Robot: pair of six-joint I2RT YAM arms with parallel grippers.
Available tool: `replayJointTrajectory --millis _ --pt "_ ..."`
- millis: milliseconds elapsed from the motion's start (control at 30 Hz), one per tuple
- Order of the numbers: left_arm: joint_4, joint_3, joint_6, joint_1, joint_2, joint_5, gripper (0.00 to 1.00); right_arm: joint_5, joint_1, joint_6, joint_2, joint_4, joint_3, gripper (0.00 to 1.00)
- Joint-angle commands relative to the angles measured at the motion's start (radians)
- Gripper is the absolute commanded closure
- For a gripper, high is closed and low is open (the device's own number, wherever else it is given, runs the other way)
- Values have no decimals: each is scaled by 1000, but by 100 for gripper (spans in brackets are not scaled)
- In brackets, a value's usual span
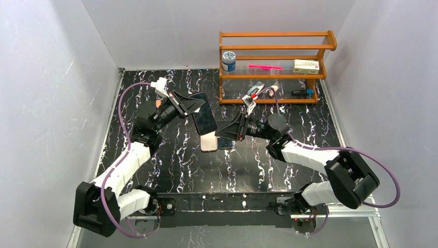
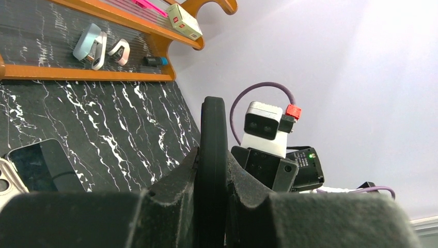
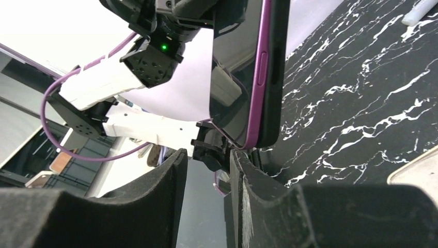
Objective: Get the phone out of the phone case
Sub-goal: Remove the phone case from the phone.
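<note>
The left jaws are clenched on the phone case [image 2: 213,134]. In the left wrist view its black edge stands upright between the two dark fingers [image 2: 170,206], with no gap on either side. The case is lifted above the counter [image 1: 258,170], tilted, near the middle of it.

The right jaws are released, and the right wrist view shows a clear gap between the fingers [image 3: 155,186]. The lower corner of the case hangs just beyond the tip of one finger. I cannot tell if they touch.

The right wrist view shows what the others do not: the phone [image 3: 232,77] is in the case, with its purple rim and side button lying against the black shell. In the top view the case and phone look like one dark slab [image 1: 204,118]. The left wrist view shows only the thin edge, and behind it the camera of the right arm.

Two more handsets lie flat on the counter under the lifted case, a beige one [image 1: 209,141] and a dark one [image 1: 225,143], just beside each other.

The counter is black marble with white veins, and pale grey walls close it on three sides. A wooden rack [image 1: 274,46] stands at the far wall and carries a jar [image 1: 229,60], a pink stick [image 1: 265,66] and a small box [image 1: 306,65].
</note>
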Motion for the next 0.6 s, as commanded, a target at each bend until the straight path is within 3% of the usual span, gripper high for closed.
replayJointTrajectory --millis 0,567 --pt "98 6 -38 -2 -7 27 100 -16 0 57 15 126 32 57" --pt "148 -2 -78 -3 -18 58 100 37 -2 64 15 132 22 57"
